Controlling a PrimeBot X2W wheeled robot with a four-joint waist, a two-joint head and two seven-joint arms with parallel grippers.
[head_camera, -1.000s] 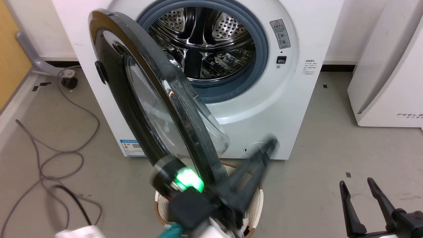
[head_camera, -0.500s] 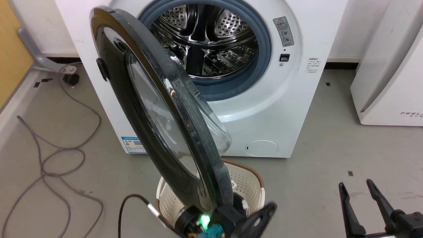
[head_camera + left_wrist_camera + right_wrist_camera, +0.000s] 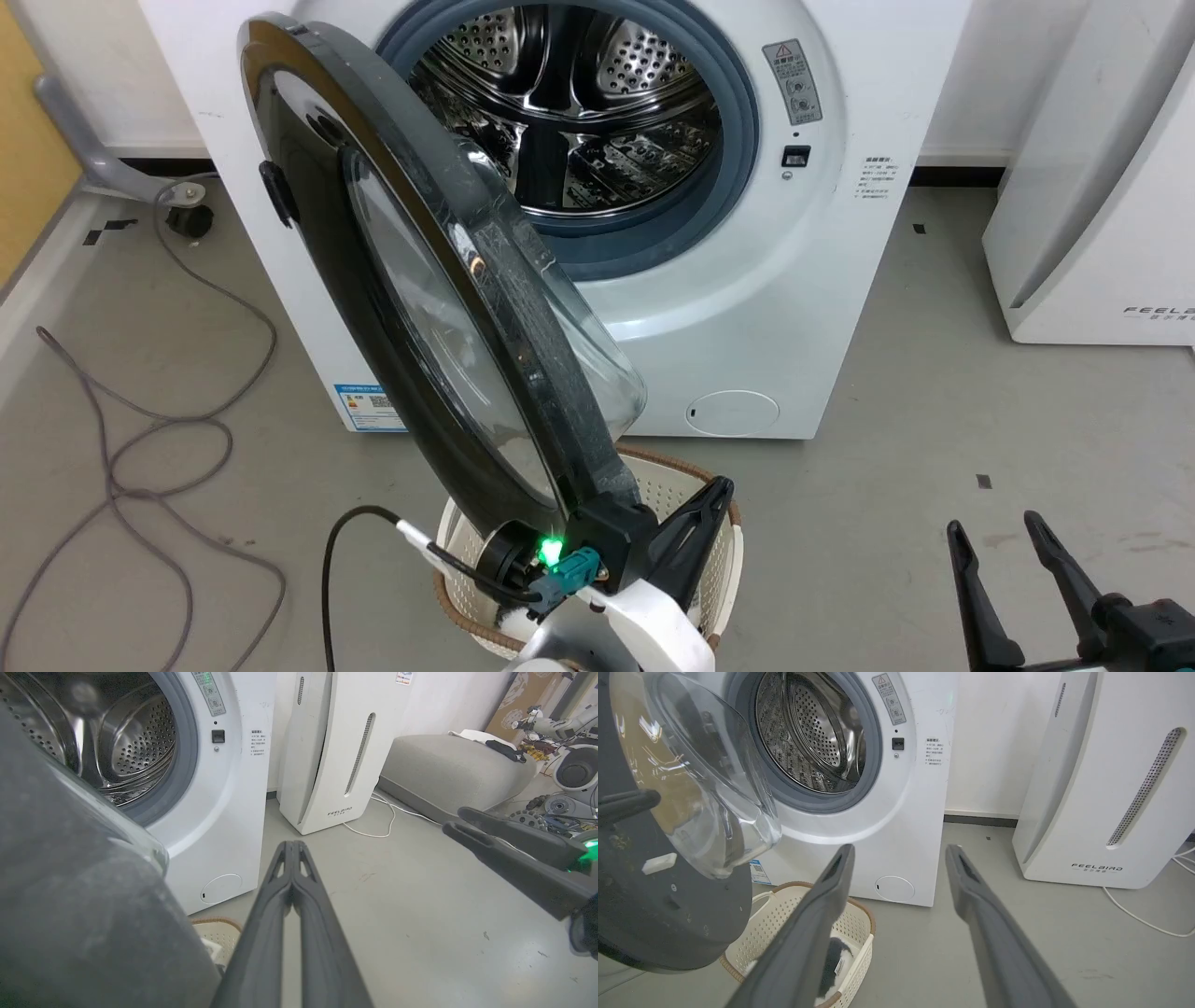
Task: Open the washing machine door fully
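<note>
Washing machine door [image 3: 392, 308] stands swung out from the white cabinet [image 3: 747, 308], nearly edge-on in the head view. Its long axis slants from 11 o'clock down to 5 o'clock. The glossy black outer face points toward 9 o'clock and the clear glass bowl [image 3: 597, 364] bulges toward 3 o'clock, back at the opening. A small black tab [image 3: 273, 191] sits on the rim at 9 o'clock. Behind it, at 12 o'clock, the steel drum [image 3: 579, 103] lies exposed inside the grey rubber ring [image 3: 738, 140], and a round white cover disc [image 3: 733, 413] sits low on the cabinet front. Under the door's bottom edge, at 6 o'clock, stands a perforated cream basket [image 3: 724, 579]. The left gripper [image 3: 724, 485] is just beside that bottom edge, and I cannot tell whether it touches. In the left wrist view its fingers [image 3: 261, 924] are pressed together on nothing, with the matte inner face at 9 o'clock of them. The right gripper [image 3: 992, 523] hangs well apart at 4 o'clock, its fingers [image 3: 822, 905] spread wide and empty. A grey cable [image 3: 168, 439] loops on the floor at 8 o'clock.
</note>
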